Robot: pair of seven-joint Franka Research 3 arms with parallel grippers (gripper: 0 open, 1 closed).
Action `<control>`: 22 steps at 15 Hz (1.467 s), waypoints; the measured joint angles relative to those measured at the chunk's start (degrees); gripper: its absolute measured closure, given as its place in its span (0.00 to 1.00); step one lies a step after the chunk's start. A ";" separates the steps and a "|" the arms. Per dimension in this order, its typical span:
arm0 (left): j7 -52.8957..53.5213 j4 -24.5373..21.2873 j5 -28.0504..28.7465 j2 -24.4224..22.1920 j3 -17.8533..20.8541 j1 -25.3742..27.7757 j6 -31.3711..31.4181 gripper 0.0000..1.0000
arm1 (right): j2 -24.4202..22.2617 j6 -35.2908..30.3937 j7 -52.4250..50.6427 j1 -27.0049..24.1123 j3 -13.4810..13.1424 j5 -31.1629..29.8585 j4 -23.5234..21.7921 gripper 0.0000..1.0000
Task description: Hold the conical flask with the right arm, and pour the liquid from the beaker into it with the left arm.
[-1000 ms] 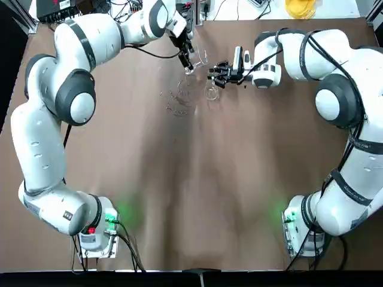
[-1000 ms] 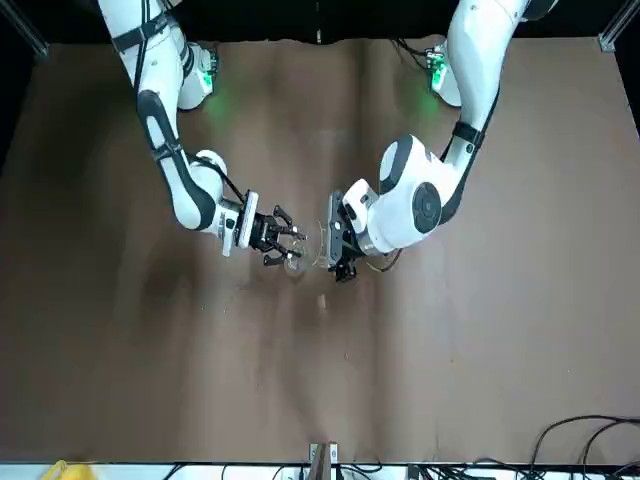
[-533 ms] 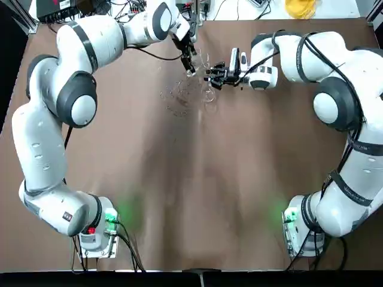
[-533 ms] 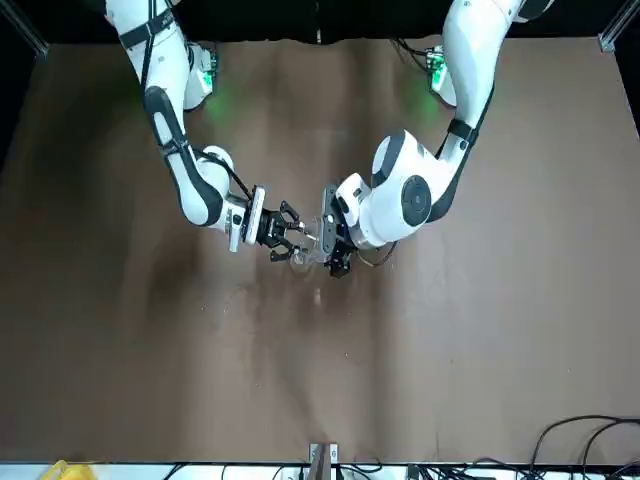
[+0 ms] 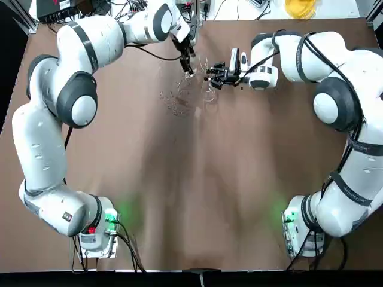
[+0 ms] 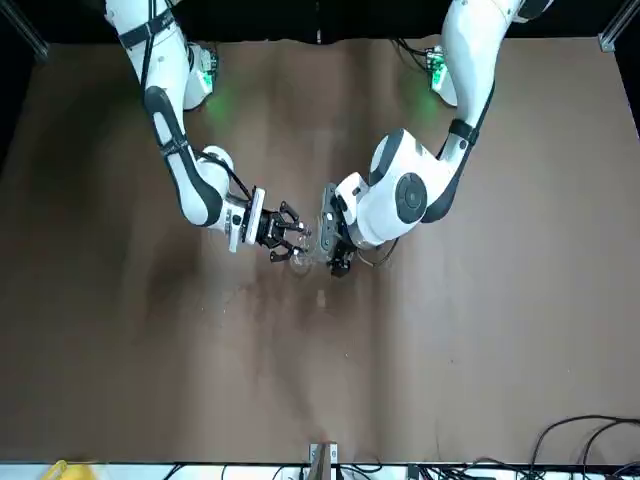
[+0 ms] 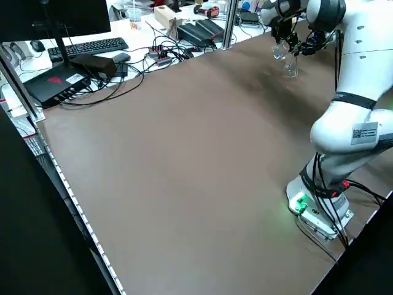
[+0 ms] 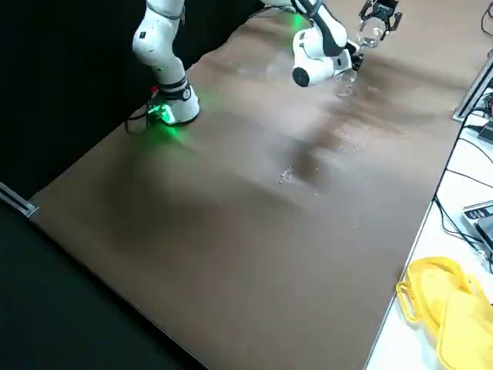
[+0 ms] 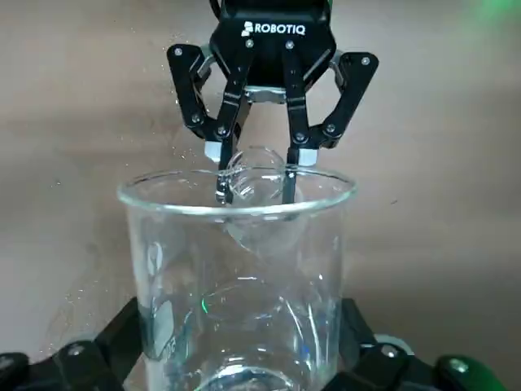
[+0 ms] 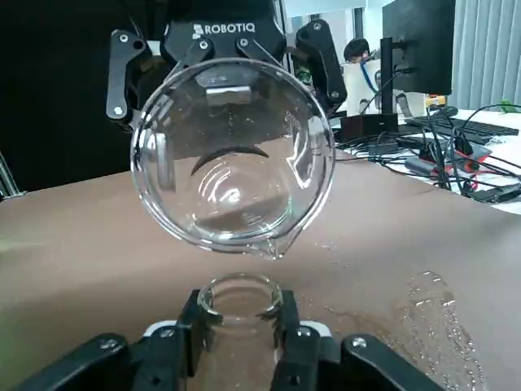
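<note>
My left gripper (image 5: 189, 62) is shut on the clear beaker (image 10: 232, 155), which hangs tilted with its spout pointing down. Just under the spout is the open mouth of the conical flask (image 10: 238, 300), its neck clamped by my right gripper (image 10: 238, 334). In the left wrist view the beaker (image 9: 236, 269) fills the foreground, and beyond it my right gripper (image 9: 253, 181) pinches the flask neck (image 9: 252, 167). In the front view the two grippers face each other, right gripper (image 6: 288, 234) and left gripper (image 6: 333, 242), with the glass between them. I see no stream between spout and flask.
Spilled drops lie on the brown table beside the flask (image 10: 435, 318) and show as a wet patch (image 5: 177, 103). Cables, a keyboard and boxes (image 7: 86, 52) sit past the far edge. A yellow object (image 8: 447, 308) lies off the table corner.
My right gripper has shifted with the flask a little toward the left gripper, closing the gap under the beaker. The left gripper has barely moved in the last half second.
</note>
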 joint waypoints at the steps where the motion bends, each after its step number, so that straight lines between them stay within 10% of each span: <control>1: 0.00 0.00 0.56 0.00 -0.03 -0.10 -0.43 0.02 | 0.00 0.04 0.02 0.26 0.00 0.05 0.00 0.61; 22: -3.52 0.23 6.14 -0.82 -0.32 -0.99 -6.21 0.02 | 0.20 0.67 0.27 0.80 -0.02 0.59 -0.01 0.61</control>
